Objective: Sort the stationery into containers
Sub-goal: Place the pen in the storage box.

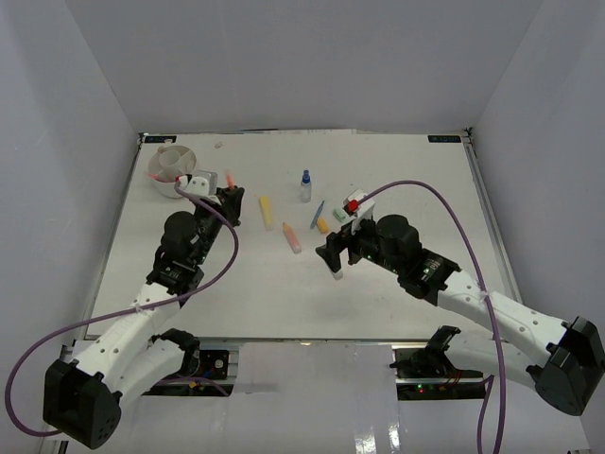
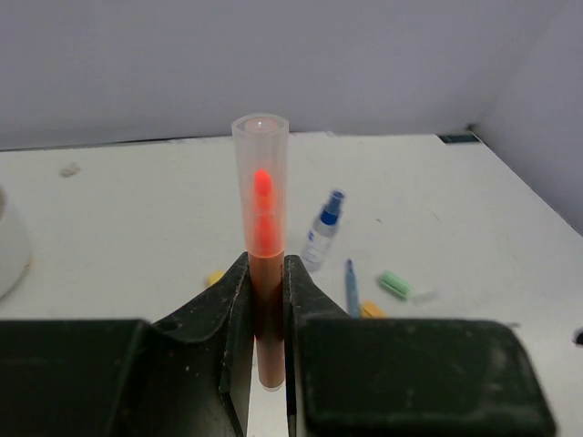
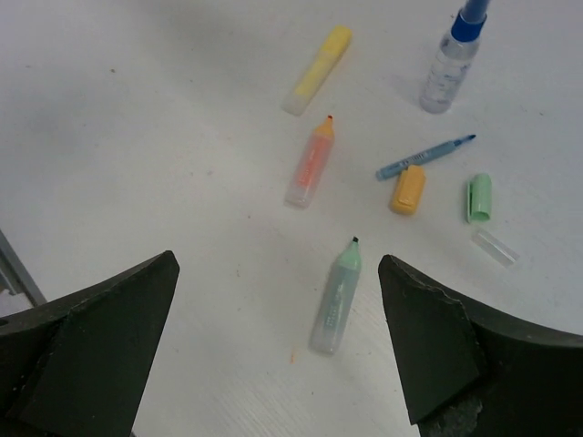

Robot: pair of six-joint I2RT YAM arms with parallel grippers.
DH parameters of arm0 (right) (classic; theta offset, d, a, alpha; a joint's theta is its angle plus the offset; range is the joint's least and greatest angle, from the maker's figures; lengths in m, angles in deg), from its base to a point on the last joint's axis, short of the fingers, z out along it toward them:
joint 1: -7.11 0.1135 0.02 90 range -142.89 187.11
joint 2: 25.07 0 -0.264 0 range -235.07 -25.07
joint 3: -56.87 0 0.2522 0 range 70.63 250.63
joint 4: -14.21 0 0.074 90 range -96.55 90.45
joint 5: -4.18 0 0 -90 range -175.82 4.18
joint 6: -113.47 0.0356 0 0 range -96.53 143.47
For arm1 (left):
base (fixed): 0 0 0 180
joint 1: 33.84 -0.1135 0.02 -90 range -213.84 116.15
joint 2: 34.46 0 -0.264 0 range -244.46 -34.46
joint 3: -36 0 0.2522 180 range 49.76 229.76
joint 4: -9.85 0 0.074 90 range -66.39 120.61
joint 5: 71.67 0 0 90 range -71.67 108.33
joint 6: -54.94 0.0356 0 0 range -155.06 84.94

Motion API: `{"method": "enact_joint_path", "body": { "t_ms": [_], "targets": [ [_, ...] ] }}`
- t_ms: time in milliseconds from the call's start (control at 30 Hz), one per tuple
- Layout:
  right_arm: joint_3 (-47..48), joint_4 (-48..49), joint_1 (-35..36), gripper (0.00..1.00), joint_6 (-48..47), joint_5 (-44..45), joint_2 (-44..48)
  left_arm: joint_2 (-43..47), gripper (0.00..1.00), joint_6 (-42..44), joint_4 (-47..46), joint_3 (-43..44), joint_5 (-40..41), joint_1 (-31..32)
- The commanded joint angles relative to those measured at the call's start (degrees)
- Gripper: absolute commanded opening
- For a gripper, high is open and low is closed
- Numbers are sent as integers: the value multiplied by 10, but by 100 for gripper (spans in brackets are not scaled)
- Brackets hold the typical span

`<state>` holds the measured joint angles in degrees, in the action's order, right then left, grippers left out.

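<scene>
White table [image 1: 397, 284], left fingers [image 2: 228, 309] clamping marker [image 2: 261, 196], right fingers [image 3: 100, 337] spread downward

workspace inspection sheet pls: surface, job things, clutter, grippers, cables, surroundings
surface: white table, a few faint marks
job's things: divided white tub at the far left; capped orange marker held upright; lying loose: yellow marker, uncapped orange marker, uncapped green marker, blue pen, blue-capped bottle, orange cap, green cap, clear cap
clutter: small pale bit near the far edge, cannot tell what
grippers: left gripper shut on the capped orange marker; right gripper open over the uncapped green marker
cables: purple cable looping along each arm
surroundings: plain white walls on three sides
</scene>
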<state>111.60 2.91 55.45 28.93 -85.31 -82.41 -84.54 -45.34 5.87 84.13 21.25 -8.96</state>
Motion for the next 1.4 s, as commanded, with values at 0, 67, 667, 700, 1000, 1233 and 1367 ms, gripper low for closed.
{"method": "enact_joint_path", "body": {
  "t_ms": [0, 67, 667, 700, 1000, 1233, 1367],
  "targets": [
    [-22, 9, -3, 97, -12, 72, 17, -14, 0, 6, -45, 10, 121, -27],
    [-30, 15, -3, 96, -12, 85, 22, -35, 0, 5, -63, 16, 134, -55],
    [-124, 119, -8, 94, -18, 123, 18, -181, 0, -66, -209, 5, 166, -264],
    [-126, 122, -8, 94, -17, 121, 16, -197, 0, -67, -222, 7, 169, -272],
    [-139, 128, -9, 94, -12, 101, 20, -280, 0, -61, -283, 44, 204, -288],
    [-135, 128, -9, 95, -13, 91, 2, -356, 0, -36, -351, 77, 222, -302],
    [-134, 128, -10, 95, -14, 86, -5, -399, 0, -62, -326, 116, 202, -323]
  ]
}}
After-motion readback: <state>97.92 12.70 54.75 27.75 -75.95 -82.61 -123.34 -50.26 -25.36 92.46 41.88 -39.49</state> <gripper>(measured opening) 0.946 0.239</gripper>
